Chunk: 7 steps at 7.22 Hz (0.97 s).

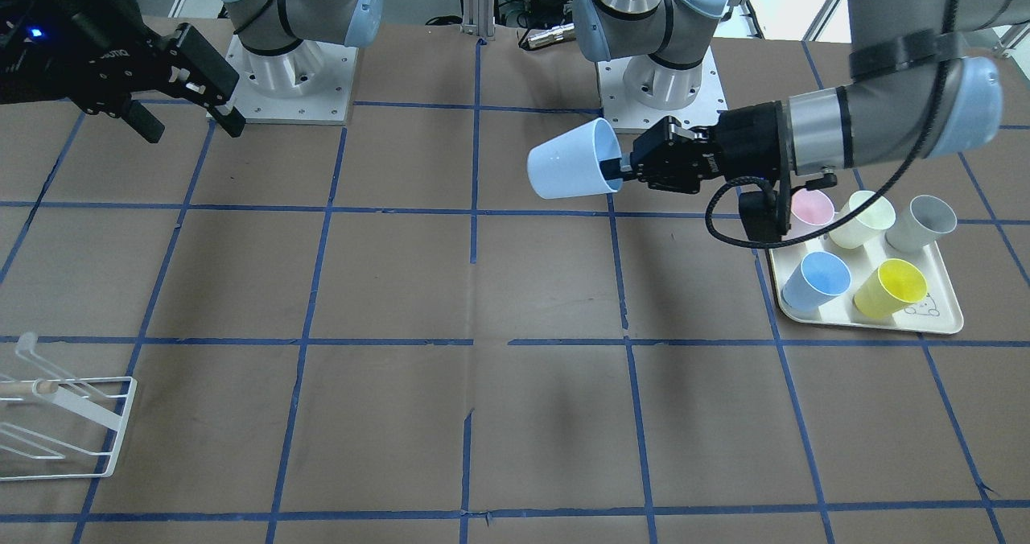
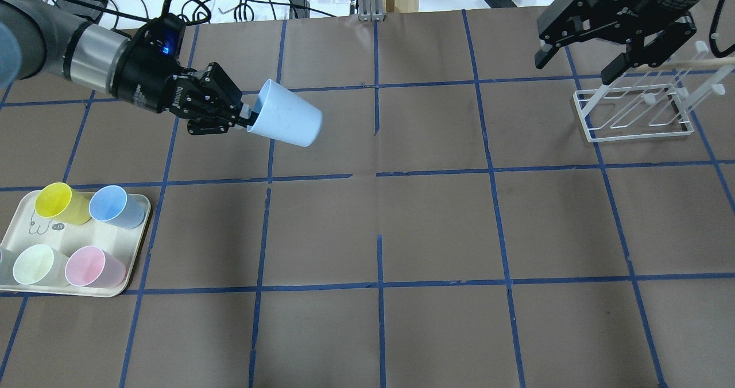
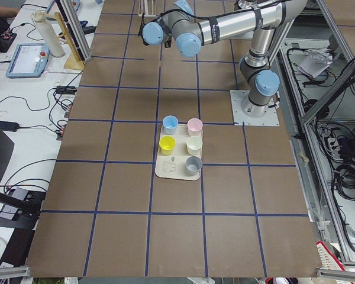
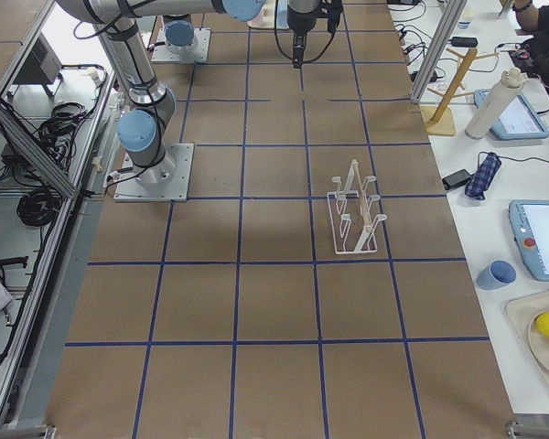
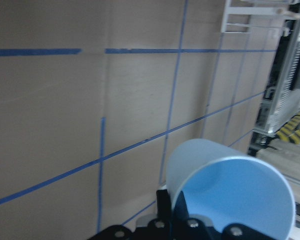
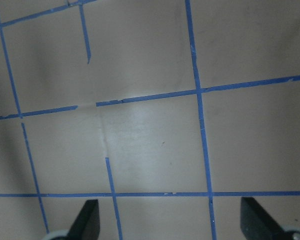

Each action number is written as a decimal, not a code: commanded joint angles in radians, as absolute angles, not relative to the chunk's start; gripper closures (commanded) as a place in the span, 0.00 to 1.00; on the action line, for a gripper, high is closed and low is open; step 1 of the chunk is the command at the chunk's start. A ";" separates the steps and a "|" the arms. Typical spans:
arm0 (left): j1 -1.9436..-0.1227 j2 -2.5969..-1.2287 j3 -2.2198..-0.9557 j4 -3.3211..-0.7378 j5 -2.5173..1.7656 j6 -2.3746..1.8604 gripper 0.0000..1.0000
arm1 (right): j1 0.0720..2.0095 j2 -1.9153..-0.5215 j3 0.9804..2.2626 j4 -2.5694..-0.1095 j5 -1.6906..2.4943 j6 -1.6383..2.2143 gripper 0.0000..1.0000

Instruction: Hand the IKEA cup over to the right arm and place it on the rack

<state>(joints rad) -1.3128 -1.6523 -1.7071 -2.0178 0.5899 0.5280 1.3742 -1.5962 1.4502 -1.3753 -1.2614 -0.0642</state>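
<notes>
Risk: IKEA cup [image 1: 567,162] may slip | left gripper [image 1: 615,171] pinches only its rim | right gripper [image 1: 190,122] wide apart, far off

Silver arms [image 1: 813,129], pale-blue joint caps [image 1: 974,105], black claws [image 1: 197,132], perhaps lettered.

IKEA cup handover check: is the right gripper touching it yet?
Apart. The overhead view shows the right gripper open by the rack, far across the table from the IKEA cup in the left gripper.
</notes>
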 commanded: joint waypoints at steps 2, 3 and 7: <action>-1.431 -1.540 -1.975 -1.932 0.223 0.569 1.00 | 1.185 -1.597 1.453 -1.132 -0.949 -0.199 0.00; -1.475 -1.536 -2.058 -1.895 0.022 0.587 1.00 | 1.169 -1.595 1.454 -1.030 -0.869 -0.215 0.00; -1.642 -1.557 -2.207 -1.620 -0.314 0.543 1.00 | 1.169 -1.598 1.465 -0.734 -0.648 -0.248 0.00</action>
